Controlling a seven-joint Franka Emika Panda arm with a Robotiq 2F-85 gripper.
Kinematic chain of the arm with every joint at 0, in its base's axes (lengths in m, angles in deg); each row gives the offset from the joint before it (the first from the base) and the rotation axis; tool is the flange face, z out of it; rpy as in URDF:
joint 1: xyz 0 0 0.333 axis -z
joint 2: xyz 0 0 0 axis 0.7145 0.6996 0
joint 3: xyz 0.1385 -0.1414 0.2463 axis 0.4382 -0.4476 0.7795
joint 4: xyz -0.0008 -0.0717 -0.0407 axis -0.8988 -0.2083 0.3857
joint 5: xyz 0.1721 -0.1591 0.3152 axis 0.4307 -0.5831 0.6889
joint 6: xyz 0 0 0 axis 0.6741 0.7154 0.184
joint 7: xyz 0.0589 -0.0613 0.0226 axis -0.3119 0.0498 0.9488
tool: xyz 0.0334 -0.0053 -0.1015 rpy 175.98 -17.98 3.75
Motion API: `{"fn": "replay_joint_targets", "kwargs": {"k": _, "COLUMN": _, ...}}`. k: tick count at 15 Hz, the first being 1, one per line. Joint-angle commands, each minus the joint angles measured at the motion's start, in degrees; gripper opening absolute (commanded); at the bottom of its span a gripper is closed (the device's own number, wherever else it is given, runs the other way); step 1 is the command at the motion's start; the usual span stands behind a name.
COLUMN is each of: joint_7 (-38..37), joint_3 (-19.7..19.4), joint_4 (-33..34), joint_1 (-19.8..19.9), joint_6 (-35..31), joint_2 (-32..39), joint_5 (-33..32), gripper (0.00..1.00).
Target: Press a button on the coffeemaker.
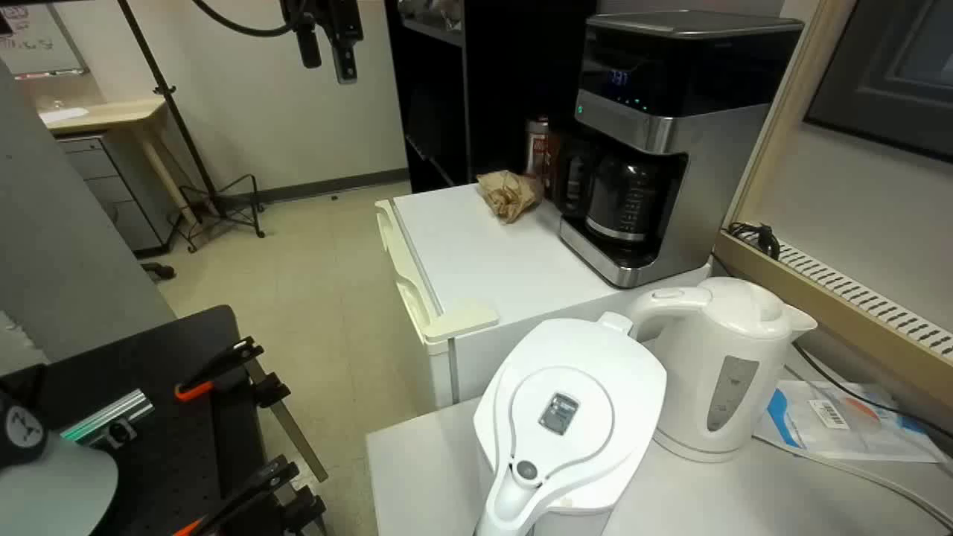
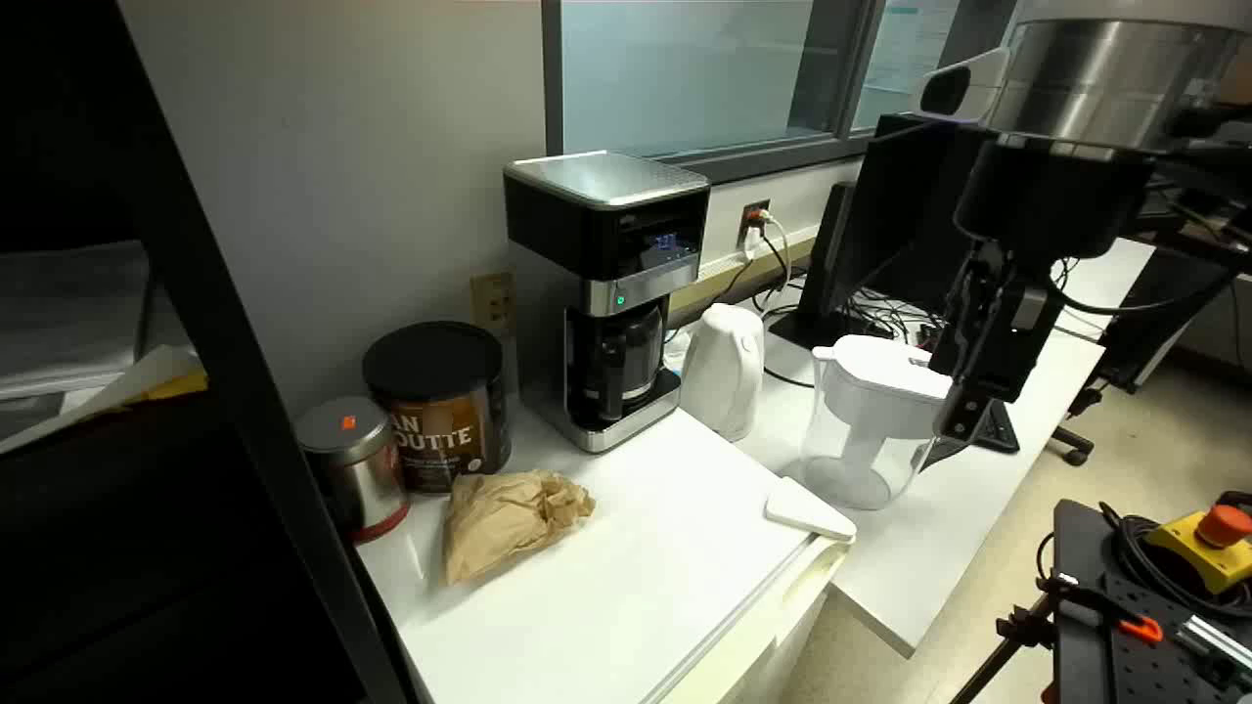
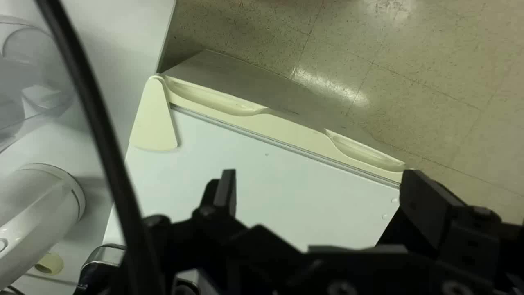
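Black and boxy, the coffeemaker (image 1: 689, 138) holds a glass carafe (image 1: 624, 195).

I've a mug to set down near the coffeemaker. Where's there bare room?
The white top is bare between the paper bag, coffeemaker and pale corner piece. It's crowded beside the bag, where a tub and metal can stand, and on the desk around the kettle and pitcher.
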Motion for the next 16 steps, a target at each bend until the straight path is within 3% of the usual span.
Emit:
{"fn": "replay_joint_targets", "kwargs": {"k": 1, "joint_7": -0.1, "joint_3": -0.1, "joint_4": 0.1, "joint_1": -0.2, "joint_6": 0.1, "joint_2": 0.0, "joint_5": -0.1, "gripper": 1.0}}
{"fn": "replay_joint_targets", "kwargs": {"k": 10, "joint_7": 0.1, "joint_3": -0.1, "joint_4": 0.0, "joint_1": -0.1, "joint_6": -0.1, "joint_2": 0.0, "joint_5": -0.5, "gripper": 1.0}}
{"fn": "replay_joint_targets", "kwargs": {"k": 16, "joint_7": -1.1, "joint_3": 0.1, "joint_4": -1.1, "joint_1": 2.4, "joint_6": -3.6, "joint_2": 1.1, "joint_5": -10.4, "gripper": 1.0}}
